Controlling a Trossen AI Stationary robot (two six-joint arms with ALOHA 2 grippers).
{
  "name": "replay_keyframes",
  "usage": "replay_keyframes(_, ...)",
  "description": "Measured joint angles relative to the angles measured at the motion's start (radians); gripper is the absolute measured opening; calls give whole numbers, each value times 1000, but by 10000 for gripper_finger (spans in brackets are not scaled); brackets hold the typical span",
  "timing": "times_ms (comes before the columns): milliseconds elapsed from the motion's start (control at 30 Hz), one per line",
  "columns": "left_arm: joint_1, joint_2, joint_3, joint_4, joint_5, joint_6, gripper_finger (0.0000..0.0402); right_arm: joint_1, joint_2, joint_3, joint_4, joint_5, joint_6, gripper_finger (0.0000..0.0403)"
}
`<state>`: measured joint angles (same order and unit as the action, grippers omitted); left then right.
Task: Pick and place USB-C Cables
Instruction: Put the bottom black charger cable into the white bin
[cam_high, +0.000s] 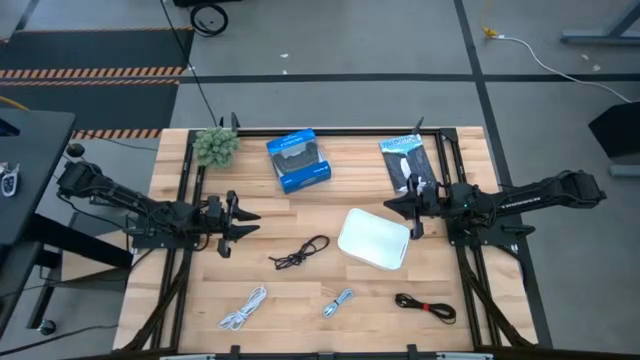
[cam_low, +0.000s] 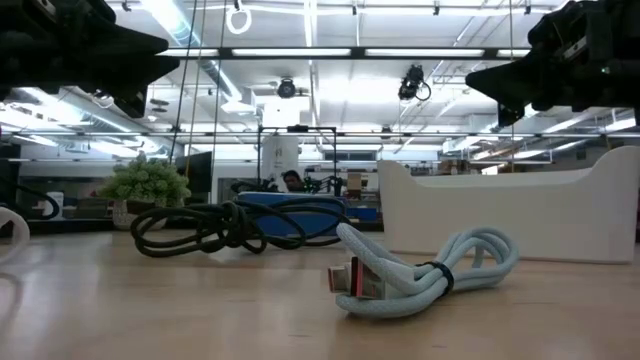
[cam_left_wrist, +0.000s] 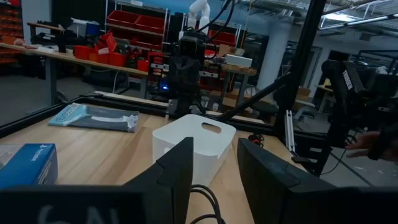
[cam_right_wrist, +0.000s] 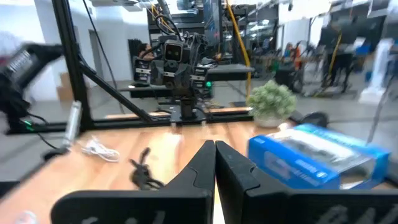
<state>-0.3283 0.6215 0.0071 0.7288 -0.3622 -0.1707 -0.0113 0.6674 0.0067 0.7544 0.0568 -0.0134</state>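
Observation:
Four coiled cables lie flat on the wooden table: a black one (cam_high: 300, 252) at the middle, a white one (cam_high: 243, 308) near the front left, a grey-blue one (cam_high: 338, 302) near the front middle, and a black one with red ties (cam_high: 425, 306) at the front right. The white tray (cam_high: 375, 238) stands right of the black cable. My left gripper (cam_high: 252, 222) hovers open left of the black cable (cam_left_wrist: 205, 199), pointing at the tray (cam_left_wrist: 193, 140). My right gripper (cam_high: 388, 207) hovers shut above the tray's far edge, its fingers (cam_right_wrist: 215, 144) together. Both are empty.
Along the far edge stand a small green plant (cam_high: 215, 146), a blue box (cam_high: 298, 161) and a dark packet (cam_high: 408, 160). A black frame rims the table. In the low view the grey-blue cable (cam_low: 420, 275) lies nearest, with the black cable (cam_low: 225, 225) behind it.

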Motion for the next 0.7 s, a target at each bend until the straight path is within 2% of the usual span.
replay_keyframes(100, 0, 0, 0, 0, 0, 0, 133, 0, 0, 0, 3, 4, -94, 18)
replay_keyframes(167, 0, 0, 0, 0, 0, 0, 133, 0, 0, 0, 39, 4, -96, 18)
replay_keyframes(300, 0, 0, 0, 0, 0, 0, 133, 0, 0, 0, 167, 4, -12, 18)
replay_keyframes(433, 0, 0, 0, 0, 0, 0, 133, 1, -1, 5, 334, -3, 143, 18)
replay_keyframes(700, 0, 0, 0, 0, 0, 0, 133, 73, 48, 113, 338, -154, 254, 18)
